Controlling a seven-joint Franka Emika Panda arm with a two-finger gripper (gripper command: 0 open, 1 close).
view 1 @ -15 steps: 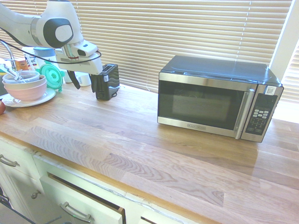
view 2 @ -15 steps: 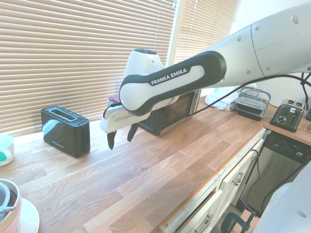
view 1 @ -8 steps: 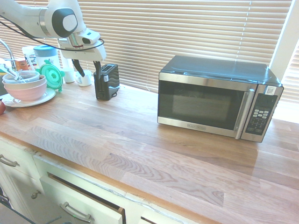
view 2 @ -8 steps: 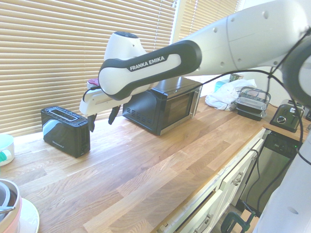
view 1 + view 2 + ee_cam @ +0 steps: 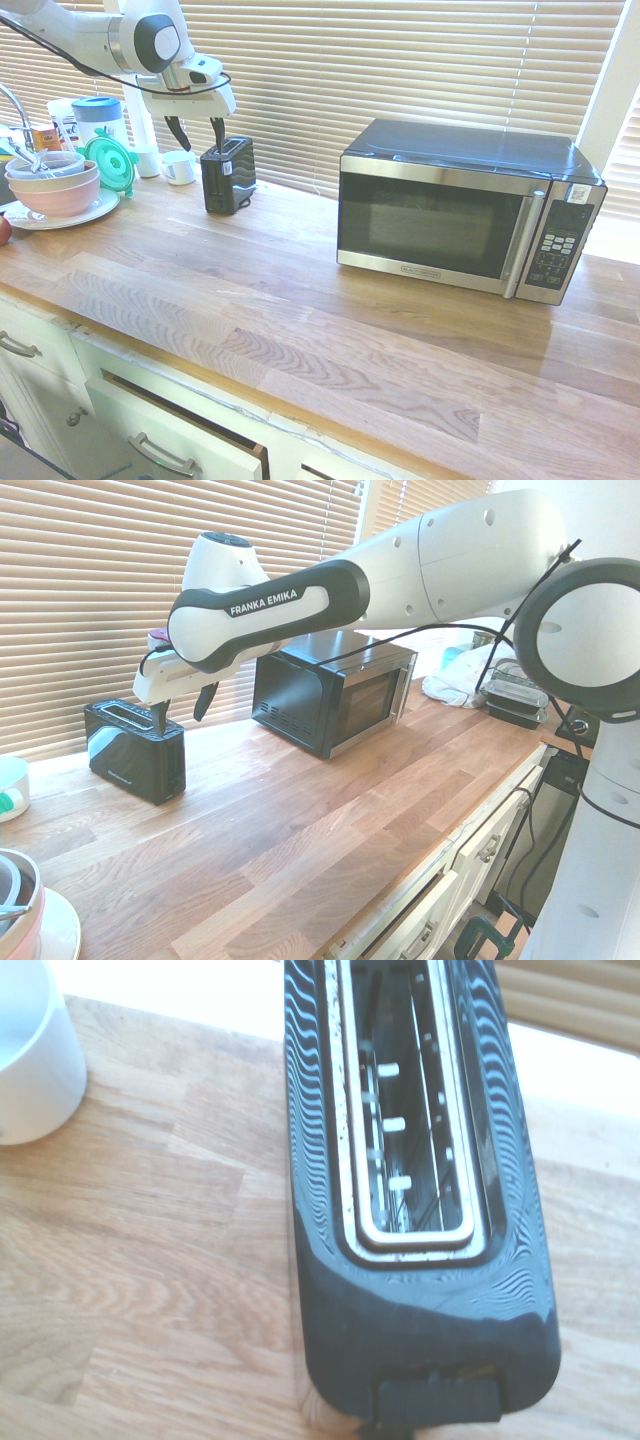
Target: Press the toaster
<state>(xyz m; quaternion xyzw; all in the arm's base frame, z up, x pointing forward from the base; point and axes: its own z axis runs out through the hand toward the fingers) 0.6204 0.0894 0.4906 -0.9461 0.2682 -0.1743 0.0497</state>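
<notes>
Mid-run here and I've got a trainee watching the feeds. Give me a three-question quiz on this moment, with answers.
1. True or false: the gripper is shut on the toaster.
2. Which appliance stands nearer the gripper: A) the microwave, B) the toaster, C) neither?
3. Fill in: in the wrist view, the toaster's slot holds ____ bread.

Key:
1. False. The fingers are open and empty, hovering above the toaster's end.
2. B.
3. No; only the wire guides show inside.
</notes>
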